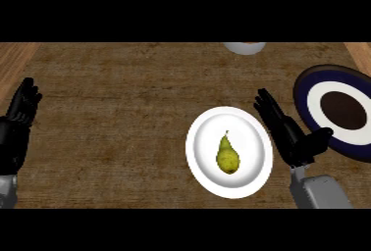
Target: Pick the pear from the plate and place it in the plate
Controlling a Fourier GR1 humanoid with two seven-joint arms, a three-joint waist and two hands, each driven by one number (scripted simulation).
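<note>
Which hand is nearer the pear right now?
Right. The right hand is open just beside the white plate holding the pear; the left hand rests far across the counter.

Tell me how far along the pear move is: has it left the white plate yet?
Nothing is done yet: the pear lies on the white plate, untouched. In hand: the right hand is open, its fingers straight, between the white plate and the dark blue plate, holding nothing. The left hand rests open at the left edge. Left: grasp the pear, carry it right, and set it on the dark blue plate.
</note>
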